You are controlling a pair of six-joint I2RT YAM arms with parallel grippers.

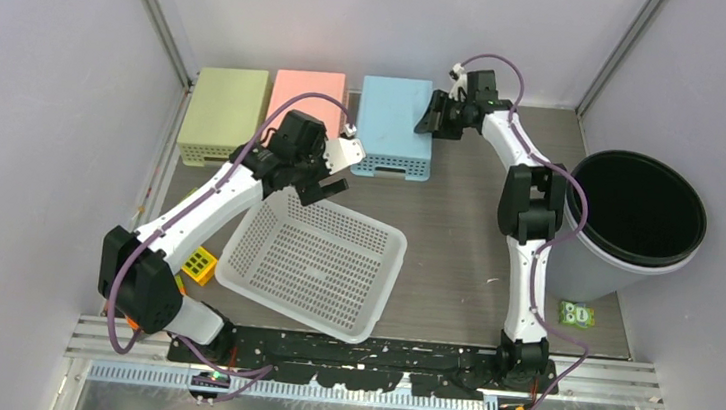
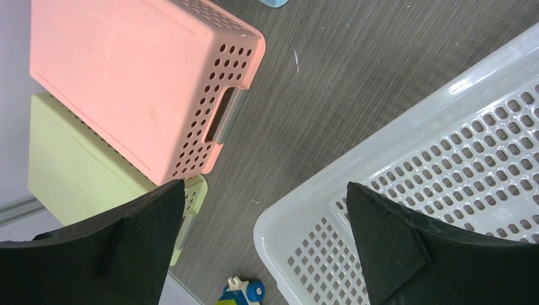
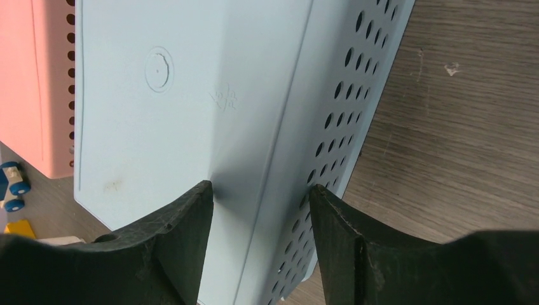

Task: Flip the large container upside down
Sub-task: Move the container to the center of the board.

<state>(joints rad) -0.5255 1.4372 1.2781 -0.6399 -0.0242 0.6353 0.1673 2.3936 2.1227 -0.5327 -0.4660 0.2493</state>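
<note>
The large container is a white perforated basket, standing open side up in the middle of the table. My left gripper hangs open just above its far-left corner, one finger outside the rim and one over the inside, holding nothing. My right gripper is at the back of the table. Its jaws stand partly open astride the right edge of an upturned blue basket, one finger on the flat top, the other beside the perforated side wall.
An upturned pink basket and a green one stand left of the blue basket. A big black-lined bin stands at the right. Small toys lie about: a yellow block, a green piece, a blue-wheeled car.
</note>
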